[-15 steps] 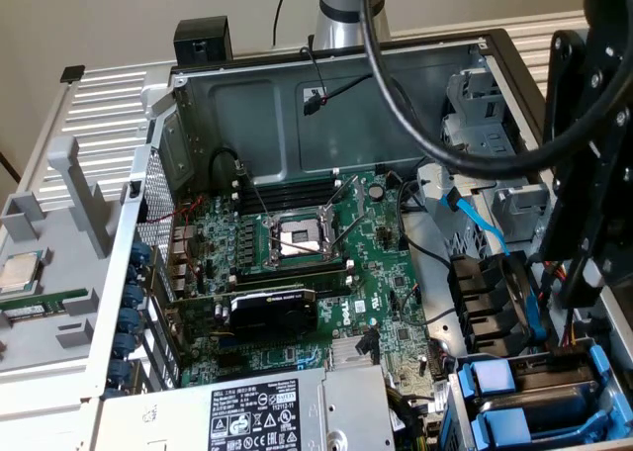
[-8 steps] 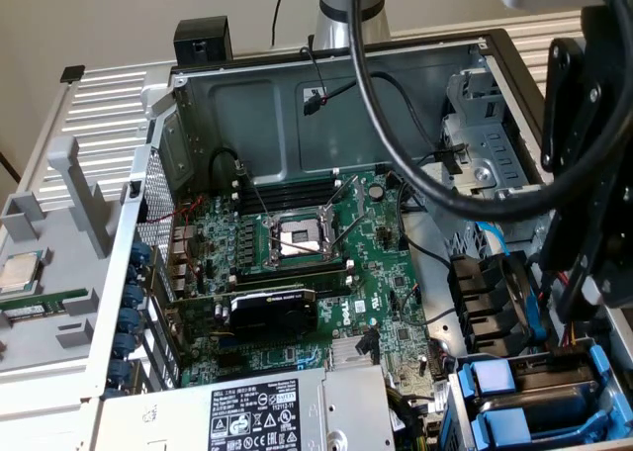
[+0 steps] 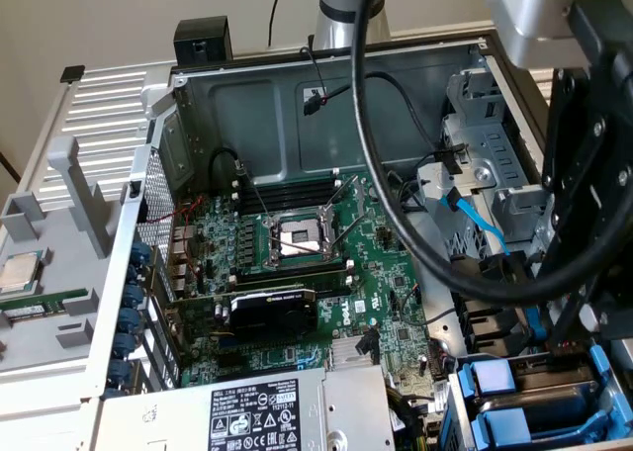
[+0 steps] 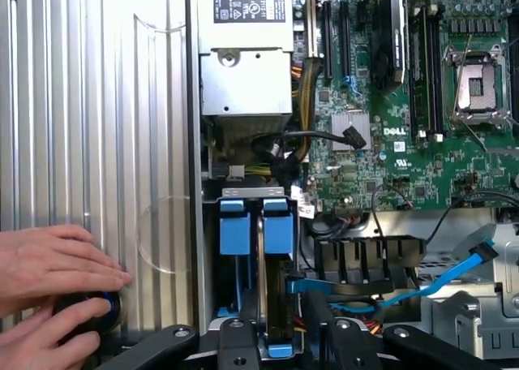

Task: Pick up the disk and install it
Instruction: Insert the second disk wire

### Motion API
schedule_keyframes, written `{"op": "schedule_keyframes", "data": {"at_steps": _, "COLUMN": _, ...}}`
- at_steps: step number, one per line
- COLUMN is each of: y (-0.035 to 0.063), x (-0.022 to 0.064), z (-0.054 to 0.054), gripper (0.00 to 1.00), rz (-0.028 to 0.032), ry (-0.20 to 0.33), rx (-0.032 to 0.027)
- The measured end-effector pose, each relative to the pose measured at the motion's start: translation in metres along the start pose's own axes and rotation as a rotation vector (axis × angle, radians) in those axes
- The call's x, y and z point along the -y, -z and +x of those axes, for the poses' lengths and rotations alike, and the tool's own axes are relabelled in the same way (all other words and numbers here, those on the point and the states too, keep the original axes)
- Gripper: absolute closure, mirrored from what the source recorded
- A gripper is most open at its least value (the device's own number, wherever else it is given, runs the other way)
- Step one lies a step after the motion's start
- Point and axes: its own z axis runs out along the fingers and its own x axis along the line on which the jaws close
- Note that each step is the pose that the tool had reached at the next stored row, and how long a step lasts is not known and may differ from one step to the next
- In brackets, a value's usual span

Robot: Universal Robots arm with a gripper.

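Gripper [image 4: 272, 337], jaws open over the disk [image 4: 274, 305] standing edgewise in its bay [image 4: 212, 305]: a rigid, fairly heavy, shock-sensitive unit, best held by its blue carrier edges.

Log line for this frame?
phase install | hand over drive bay | disk edge-on in bay slot | person's hand on black knob

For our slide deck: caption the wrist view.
Claw over blue-framed disk in the drive bay, a person's hands alongside.
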Motion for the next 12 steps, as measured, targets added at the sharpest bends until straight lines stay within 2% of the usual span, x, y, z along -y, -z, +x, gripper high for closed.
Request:
{"op": "schedule_keyframes", "data": {"at_steps": 4, "y": -0.0072, "x": -0.001, "z": 0.002, "gripper": 0.63, "rz": -0.0003, "ry": 0.0, "rx": 0.0052}}
{"op": "schedule_keyframes", "data": {"at_steps": 8, "y": -0.0131, "x": -0.0039, "z": 0.006, "gripper": 0.63, "rz": -0.0005, "ry": 0.001, "rx": 0.0155}}
{"op": "schedule_keyframes", "data": {"at_steps": 9, "y": -0.014, "x": -0.0044, "z": 0.007, "gripper": 0.63, "rz": -0.0007, "ry": 0.001, "rx": 0.0192}}
{"op": "schedule_keyframes", "data": {"at_steps": 12, "y": -0.0166, "x": -0.0051, "z": 0.01, "gripper": 0.63, "rz": -0.0016, "ry": 0.002, "rx": 0.0397}}
